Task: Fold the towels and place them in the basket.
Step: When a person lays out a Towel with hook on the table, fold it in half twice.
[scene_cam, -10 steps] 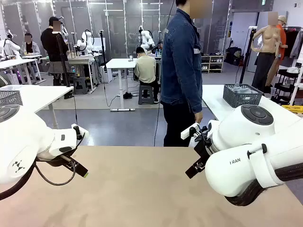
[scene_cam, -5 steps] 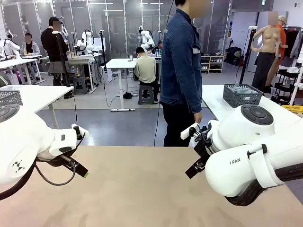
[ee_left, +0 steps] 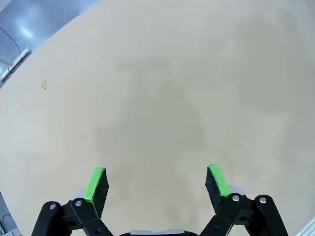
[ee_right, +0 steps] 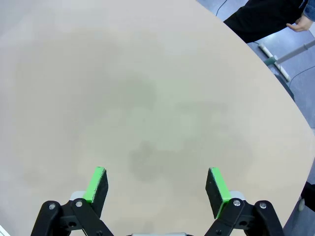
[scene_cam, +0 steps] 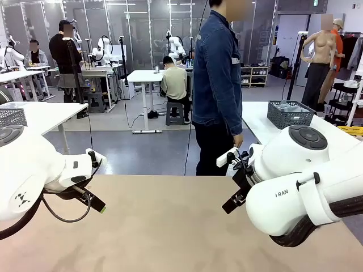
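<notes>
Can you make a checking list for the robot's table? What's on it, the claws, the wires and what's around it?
Surface: tan table top, bare between the arms, with faint smudges and one small mark.
Job's things: a dark mesh basket stands on the white side table beyond the right arm; towels, nothing seen.
Clutter: nothing seen.
Grippers: left gripper open and holding nothing, above the table top; right gripper the same.
Cables: a black cable loops under the left arm's wrist.
Surroundings: a person in a denim jacket stands at the far side, turned sideways; other people sit and stand at tables farther back.
</notes>
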You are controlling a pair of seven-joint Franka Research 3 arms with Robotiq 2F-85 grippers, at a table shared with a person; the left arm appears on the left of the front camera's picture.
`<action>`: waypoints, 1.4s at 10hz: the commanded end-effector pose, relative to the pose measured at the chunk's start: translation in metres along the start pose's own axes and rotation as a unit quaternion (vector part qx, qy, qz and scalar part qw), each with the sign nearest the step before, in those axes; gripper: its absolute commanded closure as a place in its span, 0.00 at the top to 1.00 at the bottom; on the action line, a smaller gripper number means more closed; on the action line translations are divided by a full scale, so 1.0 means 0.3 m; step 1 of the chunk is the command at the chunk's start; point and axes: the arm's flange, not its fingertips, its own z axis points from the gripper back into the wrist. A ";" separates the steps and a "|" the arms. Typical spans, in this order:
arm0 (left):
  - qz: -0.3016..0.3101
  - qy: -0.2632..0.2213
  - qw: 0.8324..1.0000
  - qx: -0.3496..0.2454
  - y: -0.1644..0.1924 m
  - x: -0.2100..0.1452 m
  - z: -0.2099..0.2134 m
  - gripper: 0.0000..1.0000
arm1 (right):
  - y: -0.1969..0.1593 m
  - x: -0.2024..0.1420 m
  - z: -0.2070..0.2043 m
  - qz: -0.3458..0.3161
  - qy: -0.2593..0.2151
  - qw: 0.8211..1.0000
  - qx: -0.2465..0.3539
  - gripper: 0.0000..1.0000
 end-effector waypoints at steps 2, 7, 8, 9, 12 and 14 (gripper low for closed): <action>0.000 0.000 1.000 0.000 0.000 0.000 0.000 1.00 | -0.011 0.022 0.033 0.002 0.001 1.000 0.007 1.00; 0.013 0.019 0.998 -0.060 0.028 0.122 0.378 1.00 | -0.102 0.164 0.395 -0.047 0.013 0.998 0.030 1.00; 0.014 0.027 0.997 -0.073 0.041 0.149 0.522 1.00 | -0.130 0.195 0.527 -0.047 0.026 0.998 0.029 1.00; 0.005 0.038 0.997 -0.074 0.054 0.167 0.653 1.00 | -0.155 0.212 0.639 -0.052 0.026 0.998 0.016 1.00; 0.015 0.037 0.997 -0.068 0.074 0.178 1.005 1.00 | -0.225 0.198 0.929 -0.055 0.016 0.998 -0.005 1.00; 0.026 0.017 0.997 -0.068 0.081 0.175 1.171 1.00 | -0.216 0.186 1.062 -0.066 0.028 0.997 -0.034 1.00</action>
